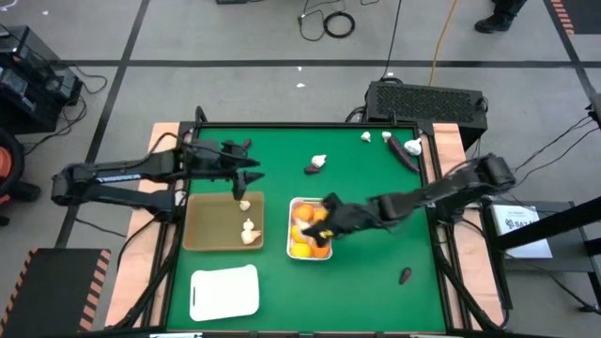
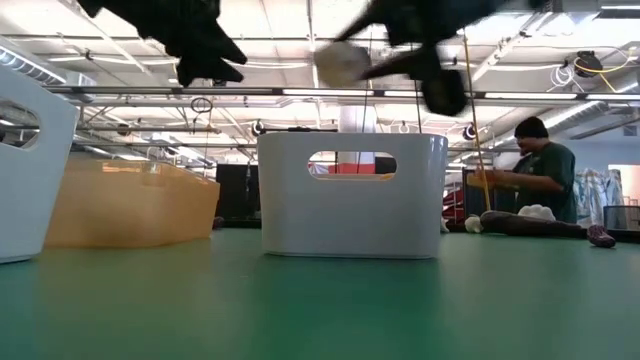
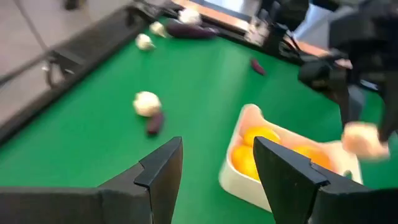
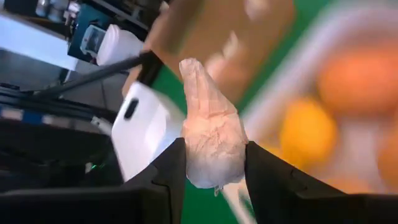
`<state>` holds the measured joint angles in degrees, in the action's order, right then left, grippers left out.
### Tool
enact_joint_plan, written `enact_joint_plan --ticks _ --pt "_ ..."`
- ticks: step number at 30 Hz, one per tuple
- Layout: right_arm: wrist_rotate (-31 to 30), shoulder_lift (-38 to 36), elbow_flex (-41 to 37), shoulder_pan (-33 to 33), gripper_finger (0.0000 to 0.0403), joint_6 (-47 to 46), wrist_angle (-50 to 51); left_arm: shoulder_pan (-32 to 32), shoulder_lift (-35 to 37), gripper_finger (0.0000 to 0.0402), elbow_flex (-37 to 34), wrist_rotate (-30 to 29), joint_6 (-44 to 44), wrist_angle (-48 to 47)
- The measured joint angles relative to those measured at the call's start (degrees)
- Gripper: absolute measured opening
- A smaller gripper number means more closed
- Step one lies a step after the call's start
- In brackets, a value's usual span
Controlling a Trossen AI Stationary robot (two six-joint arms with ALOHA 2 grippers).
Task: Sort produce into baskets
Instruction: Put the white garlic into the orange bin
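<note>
The right gripper (image 4: 211, 171) pinches a whitish garlic bulb (image 4: 210, 134) between its 2 dark fingers, the bulb's pointed tip sticking out past them. In the high view this gripper (image 1: 331, 223) hangs over the white basket of oranges (image 1: 293, 205), which serves as the landmark here; several orange fruits (image 1: 302, 235) lie inside it.

The left gripper (image 1: 246, 178) hovers above the far edge of the tan basket (image 1: 211, 225), which sits just left of the white basket. Its fingers (image 3: 165, 174) stand spread with nothing between them. 3 garlic bulbs (image 1: 249, 231) lie in the tan basket, at the side nearer the white one.

A second white basket (image 1: 225, 291) sits in front of the tan one, diagonally near-left of the landmark.

Behind the white basket of oranges, on the green table (image 1: 357, 291), a garlic bulb (image 1: 319, 161) lies touching a dark purple vegetable (image 1: 311, 170). Farther back and to the right, at the table's far corner, 2 more bulbs (image 1: 366, 138) and a long purple vegetable (image 1: 406, 153) rest. Another purple vegetable (image 1: 405, 275) lies near-right of the landmark, well apart.

A person (image 2: 535, 170) shows in the room beyond the table.
</note>
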<state>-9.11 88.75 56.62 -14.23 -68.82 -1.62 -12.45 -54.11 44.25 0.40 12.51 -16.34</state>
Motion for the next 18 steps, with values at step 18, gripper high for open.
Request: enact_joint_plan --ticks 18 --pt "13.49 41.3 53.58 11.97 0.0128 44.45 4.13 -4.04 15.99 0.0205 0.0 -10.76 2.85 -31.3"
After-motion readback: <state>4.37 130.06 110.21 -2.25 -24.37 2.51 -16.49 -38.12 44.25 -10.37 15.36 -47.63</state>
